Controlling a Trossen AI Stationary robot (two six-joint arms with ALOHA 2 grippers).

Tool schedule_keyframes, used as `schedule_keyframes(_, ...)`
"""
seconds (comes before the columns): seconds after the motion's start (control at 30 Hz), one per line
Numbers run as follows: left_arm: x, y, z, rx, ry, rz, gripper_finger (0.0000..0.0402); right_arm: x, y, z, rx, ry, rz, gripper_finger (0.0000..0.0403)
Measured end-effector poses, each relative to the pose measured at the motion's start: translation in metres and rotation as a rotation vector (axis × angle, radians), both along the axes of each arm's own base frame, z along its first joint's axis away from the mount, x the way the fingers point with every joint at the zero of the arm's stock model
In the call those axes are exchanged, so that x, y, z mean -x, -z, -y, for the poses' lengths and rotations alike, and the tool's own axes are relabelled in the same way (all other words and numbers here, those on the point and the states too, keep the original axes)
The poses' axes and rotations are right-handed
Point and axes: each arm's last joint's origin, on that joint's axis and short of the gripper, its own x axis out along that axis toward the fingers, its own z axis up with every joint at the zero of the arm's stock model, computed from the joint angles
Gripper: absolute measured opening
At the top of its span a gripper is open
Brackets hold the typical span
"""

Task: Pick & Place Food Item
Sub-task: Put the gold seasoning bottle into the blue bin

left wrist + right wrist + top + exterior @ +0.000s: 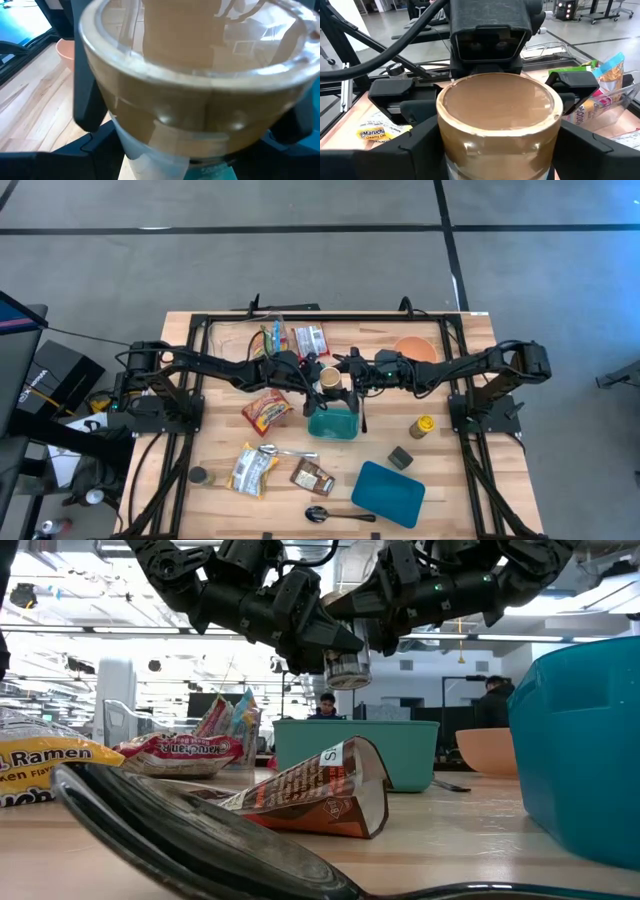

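A clear plastic cup of brown food [327,382] hangs upright in mid-air between my two arms, just off the far side of the teal container [333,423]. The low view shows the cup [347,668] above the container's rim [355,724]. My left gripper [314,377] comes in from the table's left and my right gripper [343,380] from the right. Both are shut on the cup. The cup [200,100] fills the left wrist view, and its flat brown top [497,102] shows in the right wrist view. My left gripper pinches the cup's side wall [440,107] between its two fingers [395,97], coming nearly level from the table's left. The cup stays upright and lifted clear. My right gripper has its fingers [420,145] against opposite sides of the cup's upper wall, nearly level from the table's right.
Snack packets [295,340] lie at the far side and an orange bowl [415,350] at the far right. A red packet [267,412], ramen [252,468], a brown pouch [312,477], a blue container [388,490], a spoon [335,515] and a yellow bottle [422,425] lie nearer.
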Motion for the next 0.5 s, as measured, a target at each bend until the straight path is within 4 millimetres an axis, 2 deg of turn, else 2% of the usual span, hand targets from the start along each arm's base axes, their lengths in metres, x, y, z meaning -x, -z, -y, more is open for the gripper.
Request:
schedule_keyframes(0.17,0.0,0.0001,0.0,0.001,0.001,-0.001,0.0281,0.0,-0.0001,0.0,0.003,-0.001,0.0,0.028)
schedule_keyframes(0.5,0.0,0.0002,0.0,0.001,0.001,-0.001,0.0281,0.0,0.0,0.0,0.002,-0.001,0.0,0.0281)
